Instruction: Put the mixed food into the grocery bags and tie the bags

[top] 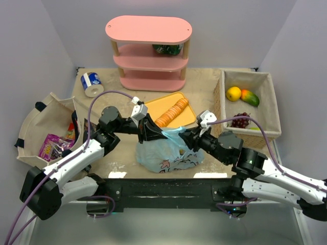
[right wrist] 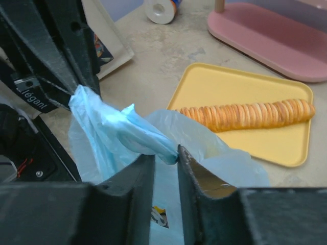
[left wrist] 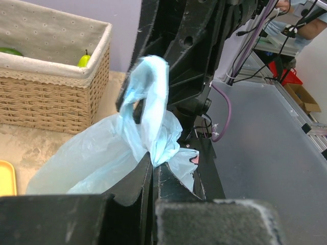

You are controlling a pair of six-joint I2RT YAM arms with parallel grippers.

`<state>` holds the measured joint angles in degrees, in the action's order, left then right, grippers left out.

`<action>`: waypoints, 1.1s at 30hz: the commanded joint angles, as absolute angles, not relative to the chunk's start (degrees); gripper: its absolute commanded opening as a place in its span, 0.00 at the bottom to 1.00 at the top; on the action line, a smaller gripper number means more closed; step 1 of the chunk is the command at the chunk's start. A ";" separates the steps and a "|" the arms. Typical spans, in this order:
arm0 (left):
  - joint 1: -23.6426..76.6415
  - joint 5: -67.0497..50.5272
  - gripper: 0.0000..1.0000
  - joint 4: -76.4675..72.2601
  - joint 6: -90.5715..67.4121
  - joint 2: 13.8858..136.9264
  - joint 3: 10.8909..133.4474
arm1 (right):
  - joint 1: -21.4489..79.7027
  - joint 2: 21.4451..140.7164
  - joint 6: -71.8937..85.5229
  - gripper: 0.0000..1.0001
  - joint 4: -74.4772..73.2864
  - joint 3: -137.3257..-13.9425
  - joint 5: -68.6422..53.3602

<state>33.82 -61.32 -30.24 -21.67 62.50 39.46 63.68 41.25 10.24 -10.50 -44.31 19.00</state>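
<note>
Two grippers meet over one grocery bag (top: 171, 155), which sits on the table just on the near side of the yellow tray (top: 190, 118), between that tray and the arm bases. The left gripper (top: 159, 133) reaches in from the tray's left and the right gripper (top: 185, 139) from its right. Their tips are close together above the bag's top, at the tray's near edge.

In the left wrist view the left gripper (left wrist: 153, 171) has its jaws drawn nearly together, with a fold of the thin blue plastic (left wrist: 102, 158) pinched between them. A loop of the bag rises upright from that pinch. The right wrist view shows the right gripper (right wrist: 166, 159) likewise narrow, closing on a twisted strand of the bag (right wrist: 122, 130) that runs leftward to the other gripper.

The bag's body lies broad and low. Its long axis runs side to side, roughly along the tray's near edge. Its gathered top points up and back toward the tray, and small cartoon prints show on the near face.

The sliced loaf (top: 172, 112) lies diagonally on the tray, apart from the bag.
</note>
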 commanded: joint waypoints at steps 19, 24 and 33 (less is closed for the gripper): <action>34.01 -55.98 0.11 -23.81 -16.52 63.02 40.78 | 63.63 47.37 13.18 0.00 -4.13 -49.92 6.32; 34.01 -59.94 0.33 -26.10 -17.49 63.63 40.25 | 63.63 48.25 15.29 0.00 -3.43 -50.19 8.78; 34.10 -61.96 0.45 -33.04 -22.84 66.53 39.82 | 63.54 49.66 19.68 0.00 -0.27 -49.40 10.11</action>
<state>33.82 -59.92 -26.37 -19.38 65.30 39.46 63.61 48.75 16.73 -4.58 -47.66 8.29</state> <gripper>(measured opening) 0.443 0.011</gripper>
